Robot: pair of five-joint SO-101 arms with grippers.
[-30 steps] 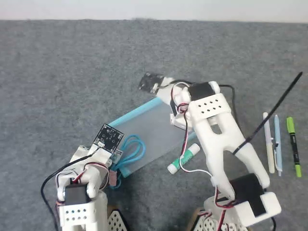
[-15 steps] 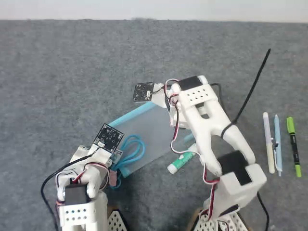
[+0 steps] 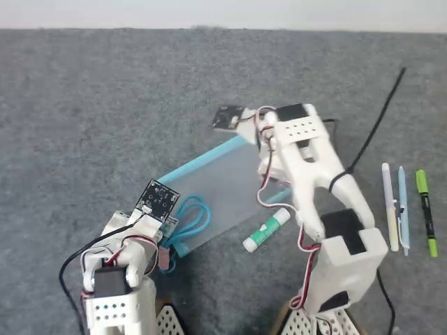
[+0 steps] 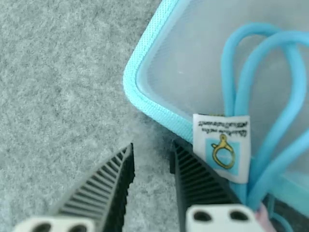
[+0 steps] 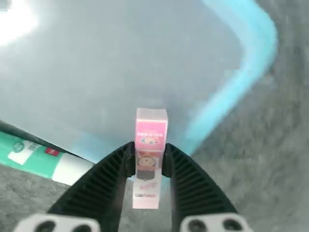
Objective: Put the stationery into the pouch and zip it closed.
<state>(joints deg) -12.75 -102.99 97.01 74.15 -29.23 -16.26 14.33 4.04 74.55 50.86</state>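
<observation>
Right wrist view: right gripper [image 5: 147, 147] clamped on a small pink eraser [image 5: 151, 128], held upright, with its top end standing proud of the jaws. Directly beyond the fingertips lies the translucent pouch [image 5: 96, 72], and its blue trim curves round a corner just off to one side. Judgement: the eraser is held by its lower half so the free end can lead into the pouch. I cannot tell from here whether the mouth is unzipped or where it lies.

Green-and-white glue stick [image 5: 34, 154] rests on the grey mat [image 3: 84, 105], just beside the pouch edge and close to the right gripper — probably the next item.

Left wrist view: left gripper [image 4: 152, 146] has its jaws apart with only mat between them. One jaw sits just beside the pouch's other corner, by the white tag [image 4: 222, 145] and the looped blue cord [image 4: 260, 96]. Judgement: it is parked there to pin or pinch that corner so the pouch does not slide during loading.

High view: pens [image 3: 403, 209] lie side by side, well apart from both grippers — not yet packed.
</observation>
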